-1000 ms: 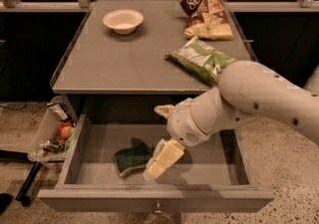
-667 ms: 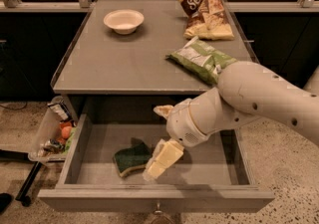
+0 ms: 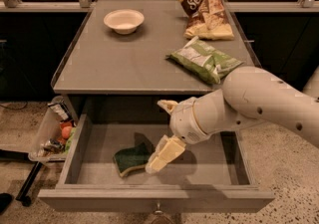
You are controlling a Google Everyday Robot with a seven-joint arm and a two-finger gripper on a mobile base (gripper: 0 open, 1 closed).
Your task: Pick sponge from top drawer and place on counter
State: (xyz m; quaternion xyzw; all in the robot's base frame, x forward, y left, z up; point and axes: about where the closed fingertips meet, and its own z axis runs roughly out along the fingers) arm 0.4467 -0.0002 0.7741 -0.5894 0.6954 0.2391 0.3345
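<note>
The top drawer (image 3: 75,156) is pulled out below the counter (image 3: 124,63). The sponge (image 3: 130,159), dark green over yellow foam, lies on the drawer floor left of centre. My gripper (image 3: 157,133) reaches down into the drawer from the right, just right of the sponge. It is open: the lower cream finger (image 3: 163,154) sits at the sponge's right edge and the upper finger (image 3: 167,105) is up near the counter's front edge. Nothing is held.
On the counter are a white bowl (image 3: 123,20) at the back left, a brown snack bag (image 3: 203,9) at the back right and a green snack bag (image 3: 205,58) at the front right. A clear bin of items (image 3: 52,131) stands on the floor left of the drawer.
</note>
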